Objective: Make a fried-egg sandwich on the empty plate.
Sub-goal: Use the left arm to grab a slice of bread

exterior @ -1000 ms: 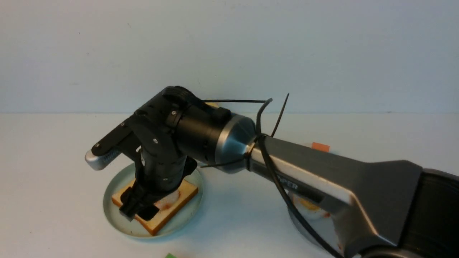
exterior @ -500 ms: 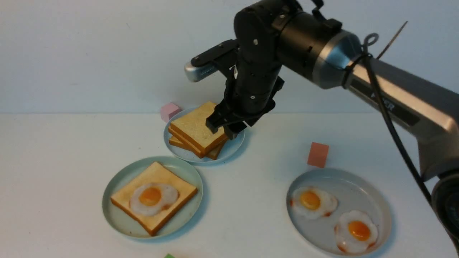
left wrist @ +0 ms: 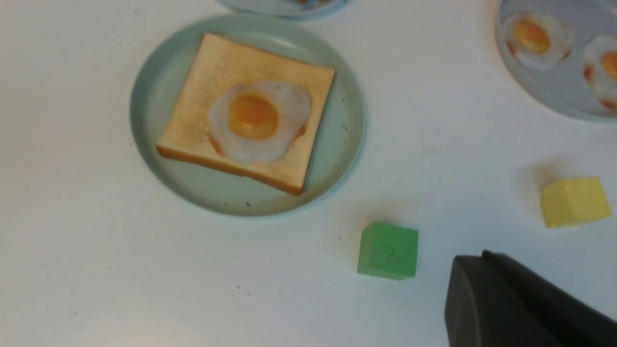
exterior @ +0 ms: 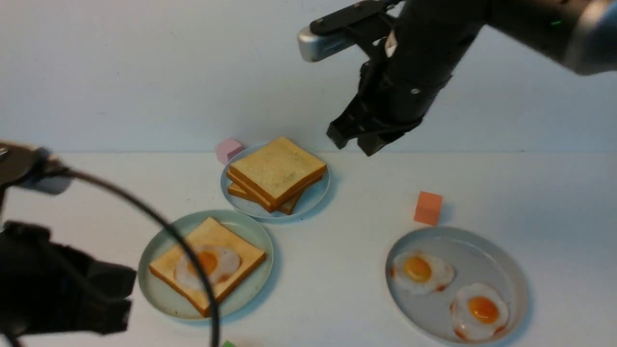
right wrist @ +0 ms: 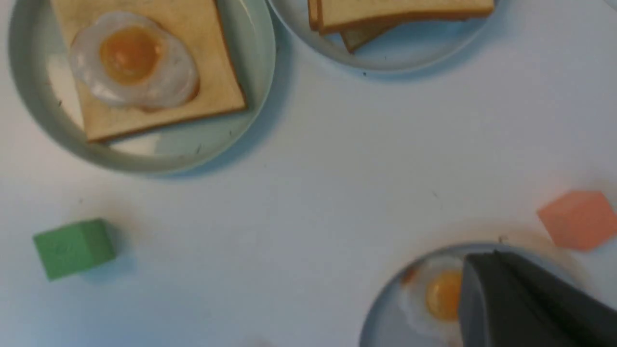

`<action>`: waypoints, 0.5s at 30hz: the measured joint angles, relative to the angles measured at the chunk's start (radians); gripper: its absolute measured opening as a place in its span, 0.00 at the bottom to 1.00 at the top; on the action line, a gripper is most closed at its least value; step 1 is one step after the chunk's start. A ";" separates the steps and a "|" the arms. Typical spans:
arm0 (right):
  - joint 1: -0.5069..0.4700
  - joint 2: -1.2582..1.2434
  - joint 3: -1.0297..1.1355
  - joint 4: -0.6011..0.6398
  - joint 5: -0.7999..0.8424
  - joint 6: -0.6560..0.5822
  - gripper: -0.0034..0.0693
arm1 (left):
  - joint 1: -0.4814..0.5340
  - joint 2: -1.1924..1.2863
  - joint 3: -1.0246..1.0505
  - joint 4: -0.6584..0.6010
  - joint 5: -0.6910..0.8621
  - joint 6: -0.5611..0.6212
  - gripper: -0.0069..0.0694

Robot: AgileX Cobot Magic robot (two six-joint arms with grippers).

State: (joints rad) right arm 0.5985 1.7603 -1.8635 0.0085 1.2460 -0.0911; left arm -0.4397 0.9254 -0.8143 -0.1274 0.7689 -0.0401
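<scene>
R gripper [exterior: 355, 140] hangs high over the back of the table [exterior: 337, 289]. Its fingers [exterior: 340, 135] are clenched together, grasping nothing. Below the tips & toward the robot's left is the stack of plain toast [exterior: 277, 168] on the small pale-blue plate [exterior: 315, 197], w/ a pink cube [exterior: 227, 149] just beside that plate's far-left edge. Below the tips & a bit right is an orange cube [exterior: 428, 208]. Nearer the robot is the grey-blue plate [exterior: 506, 255] w/ two spare eggs [exterior: 419, 272] lying flat, apart from each other. In R wrist view one dark finger [right wrist: 520, 303] overlaps one of those eggs, well above it.

L gripper [exterior: 118, 296] is high at near-left & blurred, fingers pressed shut, nothing seen in them. Just right of its tips, not touching, is the mint-green plate [exterior: 159, 296]. On it lies one toast slice [exterior: 166, 265], flat, a corner toward the robot, w/ a fried egg [exterior: 224, 262] on top, yolk up. The sandwich is open-faced, top slice not yet on. A black cable [exterior: 144, 212] crosses in front of the plate in front view. In L wrist view a green cube [left wrist: 388, 250] sits near the dark finger [left wrist: 506, 303], between it & the mint-green plate. A yellow cube [left wrist: 573, 201] is also near that finger, apart from the green one.
</scene>
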 joint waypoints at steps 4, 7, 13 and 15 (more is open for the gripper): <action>0.000 -0.283 0.243 0.000 0.002 0.068 0.04 | 0.000 0.296 -0.156 -0.072 -0.013 0.089 0.08; 0.000 -0.462 0.391 0.000 0.004 0.123 0.04 | 0.000 0.475 -0.268 -0.123 -0.055 0.167 0.08; 0.000 -0.837 0.698 -0.026 -0.018 0.217 0.05 | 0.000 0.860 -0.596 -0.138 -0.076 0.290 0.07; 0.000 -0.912 0.747 -0.030 -0.022 0.230 0.05 | 0.000 0.949 -0.683 -0.117 -0.062 0.300 0.07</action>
State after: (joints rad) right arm 0.5985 0.8482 -1.1161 -0.0214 1.2240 0.1387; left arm -0.4397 1.8748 -1.4969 -0.2439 0.7072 0.2603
